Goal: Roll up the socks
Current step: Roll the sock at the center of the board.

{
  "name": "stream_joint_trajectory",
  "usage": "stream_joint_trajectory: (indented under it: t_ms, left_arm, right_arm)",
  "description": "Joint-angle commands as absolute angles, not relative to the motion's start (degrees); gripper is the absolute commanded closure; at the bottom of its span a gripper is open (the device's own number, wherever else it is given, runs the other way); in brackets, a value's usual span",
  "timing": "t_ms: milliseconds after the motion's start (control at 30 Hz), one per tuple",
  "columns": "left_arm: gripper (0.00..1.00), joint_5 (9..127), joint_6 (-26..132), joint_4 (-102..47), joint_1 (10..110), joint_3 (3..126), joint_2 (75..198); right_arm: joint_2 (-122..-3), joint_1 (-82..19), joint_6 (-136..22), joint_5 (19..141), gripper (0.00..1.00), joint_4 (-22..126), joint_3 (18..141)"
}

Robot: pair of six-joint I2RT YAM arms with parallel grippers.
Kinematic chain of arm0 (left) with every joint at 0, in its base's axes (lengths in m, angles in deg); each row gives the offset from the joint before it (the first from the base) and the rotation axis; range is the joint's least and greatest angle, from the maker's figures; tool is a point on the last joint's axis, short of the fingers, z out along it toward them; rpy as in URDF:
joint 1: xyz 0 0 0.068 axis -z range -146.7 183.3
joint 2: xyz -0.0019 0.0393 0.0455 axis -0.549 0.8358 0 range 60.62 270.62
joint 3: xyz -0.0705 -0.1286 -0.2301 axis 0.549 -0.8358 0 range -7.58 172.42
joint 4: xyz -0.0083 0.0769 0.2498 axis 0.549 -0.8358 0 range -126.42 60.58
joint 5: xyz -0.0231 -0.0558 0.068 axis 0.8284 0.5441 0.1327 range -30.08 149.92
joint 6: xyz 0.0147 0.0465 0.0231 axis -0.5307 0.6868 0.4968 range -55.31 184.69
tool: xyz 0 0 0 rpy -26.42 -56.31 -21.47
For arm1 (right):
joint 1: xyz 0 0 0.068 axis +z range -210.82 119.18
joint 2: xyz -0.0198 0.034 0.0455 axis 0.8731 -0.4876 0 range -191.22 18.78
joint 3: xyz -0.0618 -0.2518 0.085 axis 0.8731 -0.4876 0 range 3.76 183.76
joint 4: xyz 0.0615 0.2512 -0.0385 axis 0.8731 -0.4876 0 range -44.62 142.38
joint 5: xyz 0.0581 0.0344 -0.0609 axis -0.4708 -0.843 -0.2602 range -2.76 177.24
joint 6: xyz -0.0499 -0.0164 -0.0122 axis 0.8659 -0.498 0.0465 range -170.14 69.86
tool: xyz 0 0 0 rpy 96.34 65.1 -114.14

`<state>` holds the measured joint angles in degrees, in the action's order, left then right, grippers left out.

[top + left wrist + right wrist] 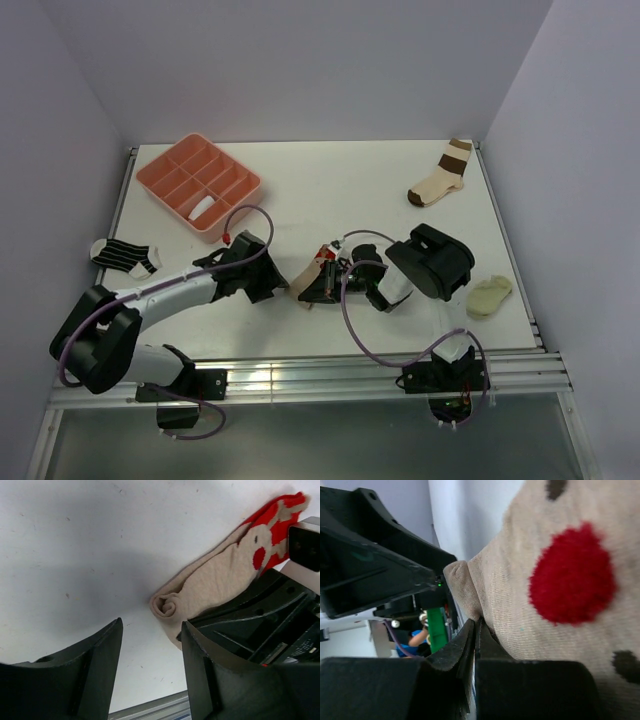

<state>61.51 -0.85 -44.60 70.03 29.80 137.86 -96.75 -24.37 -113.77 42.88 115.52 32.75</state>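
Observation:
A tan sock with a red end (308, 281) lies at mid-table between my two grippers. In the left wrist view this tan sock (220, 575) stretches up and to the right, its near end curled into a small roll. My left gripper (150, 667) stands open just short of that roll, nothing between its fingers. My right gripper (476, 626) is shut, pinching a fold of the tan sock's (560, 580) edge near a red spot. A black-and-white striped sock (125, 257) lies flat at the far left, away from both grippers (283, 288) (330, 278).
A pink divided tray (160, 170) sits at the back left with a white rolled thing (203, 208) in one compartment. A cream sock with brown bands (440, 178) lies at the back right. A pale yellowish lump (490, 297) rests near the right edge.

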Motion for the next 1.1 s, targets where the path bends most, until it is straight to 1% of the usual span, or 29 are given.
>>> stream_joint_trajectory:
  t_ms: [0, 200, 367, 500, 533, 567, 600, 633, 667, 700, 733, 767, 833, 867, 900, 967, 1000, 1033, 1067]
  left_arm:
    - [0.45, 63.5, 0.1, -42.3, 70.6, 30.6, 139.5]
    - [0.51, 64.1, 1.3, -41.9, 71.1, 32.1, 143.9]
    - [0.57, 64.0, 2.5, -43.2, 71.1, 34.2, 148.2]
    - [0.59, 63.7, 3.3, -44.8, 71.3, 35.6, 150.7]
    - [0.59, 63.6, 3.5, -45.2, 71.3, 36.4, 151.2]
    - [0.59, 63.1, 4.0, -46.8, 71.4, 37.0, 152.2]
    - [0.59, 62.7, 4.4, -47.7, 71.4, 37.5, 152.7]
    - [0.59, 62.4, 4.7, -48.6, 71.4, 38.6, 153.3]
    - [0.6, 61.8, 5.4, -50.0, 71.5, 39.2, 154.1]
    - [0.6, 61.4, 5.5, -50.8, 71.6, 39.7, 154.4]
    - [0.61, 61.2, 5.8, -51.2, 71.7, 40.6, 154.8]
    - [0.61, 60.7, 6.4, -52.5, 71.8, 41.1, 155.5]
    - [0.61, 60.2, 6.9, -53.6, 71.9, 42.5, 156.6]
    - [0.61, 60.2, 7.6, -54.5, 72.1, 43.0, 157.1]
    - [0.61, 60.2, 7.9, -55.0, 72.1, 43.5, 157.6]
    - [0.61, 60.2, 8.6, -55.7, 72.1, 44.8, 159.0]
    - [0.61, 60.2, 8.8, -56.3, 72.1, 45.2, 159.2]
    - [0.61, 60.2, 9.1, -56.4, 72.2, 46.1, 159.8]
    - [0.61, 60.2, 9.3, -56.7, 72.3, 46.5, 160.0]
  right_arm:
    - [-99.9, -25.2, -118.7, 40.9, 1.0, 121.6, 30.8]
    - [-101.8, -25.9, -119.7, 41.1, 1.0, 121.8, 30.8]
    - [-102.6, -26.2, -119.7, 41.1, 1.0, 121.2, 31.2]
    - [-100.2, -26.2, -116.1, 41.8, 1.0, 115.5, 32.4]
    - [-99.2, -26.2, -114.8, 42.1, 0.98, 113.6, 32.7]
    - [-96.7, -26.2, -111.6, 43.3, 0.92, 109.0, 32.9]
    - [-95.2, -26.2, -109.8, 43.9, 0.88, 106.3, 33.6]
    - [-93.6, -26.1, -105.8, 44.7, 0.81, 103.3, 34.2]
    - [-90.3, -25.8, -103.7, 47.0, 0.77, 96.4, 34.8]
    - [-88.6, -25.5, -101.5, 48.3, 0.74, 92.9, 36.1]
    - [-87.1, -25.2, -99.3, 50.0, 0.69, 89.4, 36.9]
    - [-83.8, -24.3, -95.1, 51.5, 0.66, 82.6, 37.8]
    - [-80.7, -23.2, -89.5, 57.5, 0.6, 76.4, 40.1]
    - [-78.1, -21.9, -87.6, 59.5, 0.58, 70.7, 41.0]
    - [-76.9, -21.0, -85.8, 65.0, 0.57, 67.9, 42.7]
    - [-73.6, -18.9, -81.0, 71.5, 0.57, 61.3, 44.2]
    - [-72.7, -16.2, -79.7, 74.5, 0.57, 59.4, 45.6]
    - [-71.8, -14.7, -77.3, 80.8, 0.56, 56.5, 46.3]
    - [-70.5, -13.2, -76.1, 83.7, 0.56, 55.6, 47.4]
